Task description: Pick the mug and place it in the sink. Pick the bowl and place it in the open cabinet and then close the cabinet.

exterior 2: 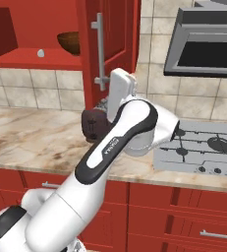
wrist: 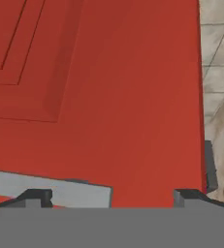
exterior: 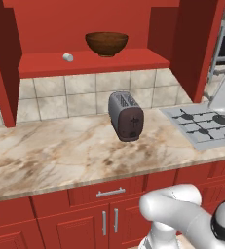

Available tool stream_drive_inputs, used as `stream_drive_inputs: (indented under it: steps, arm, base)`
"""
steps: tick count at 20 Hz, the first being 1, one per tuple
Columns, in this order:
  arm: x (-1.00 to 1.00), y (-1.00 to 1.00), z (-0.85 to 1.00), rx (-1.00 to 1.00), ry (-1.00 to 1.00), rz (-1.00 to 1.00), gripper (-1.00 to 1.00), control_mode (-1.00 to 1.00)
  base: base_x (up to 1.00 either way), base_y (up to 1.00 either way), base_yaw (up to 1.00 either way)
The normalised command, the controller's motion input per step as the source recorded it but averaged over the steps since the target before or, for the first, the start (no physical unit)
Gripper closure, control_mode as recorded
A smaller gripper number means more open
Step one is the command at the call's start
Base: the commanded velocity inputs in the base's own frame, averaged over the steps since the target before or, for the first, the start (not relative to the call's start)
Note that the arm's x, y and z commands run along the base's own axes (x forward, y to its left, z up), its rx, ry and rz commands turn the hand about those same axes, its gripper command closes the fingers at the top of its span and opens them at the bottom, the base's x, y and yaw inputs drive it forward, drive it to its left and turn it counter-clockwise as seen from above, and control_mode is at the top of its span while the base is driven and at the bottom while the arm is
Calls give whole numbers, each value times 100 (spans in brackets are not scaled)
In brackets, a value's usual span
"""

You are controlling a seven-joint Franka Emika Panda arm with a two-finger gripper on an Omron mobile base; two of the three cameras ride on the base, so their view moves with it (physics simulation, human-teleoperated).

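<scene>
I saw the bowl (exterior: 106,43) upper centre on the cabinet (exterior: 89,63) shelf, my end effector (wrist: 112,196) spread apart and empty, facing the door's red panel, toaster (exterior: 126,116) mid-worktop (exterior: 50,155).

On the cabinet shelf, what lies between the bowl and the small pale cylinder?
Nothing: in the left base view, the red shelf is bare between the bowl and the small pale cylinder.

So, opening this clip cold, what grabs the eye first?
The open red cabinet above the counter, with the dark brown bowl on its shelf and a small pale cylinder to its left. Below, a toaster stands on the marble counter, stovetop to its right. The gripper is open, close against the cabinet's right door.
</scene>
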Motion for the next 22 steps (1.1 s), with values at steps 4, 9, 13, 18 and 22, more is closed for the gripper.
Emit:
stream_drive_inputs:
  steps: [4,9,13,18,22]
  arm:
    - [-9,81,2,-2,-13,-2,-100,-100]
    - [-10,87,2,-6,-15,-6,-100,-100]
    - [-3,80,6,-8,-15,-11,-100,-100]
    - [78,24,19,-12,-5,-17,-100,-100]
    - [100,10,24,-13,-2,-18,-100,-100]
  base:
    - [0,0,0]
    - [0,0,0]
    - [0,0,0]
    - [0,0,0]
    - [0,0,0]
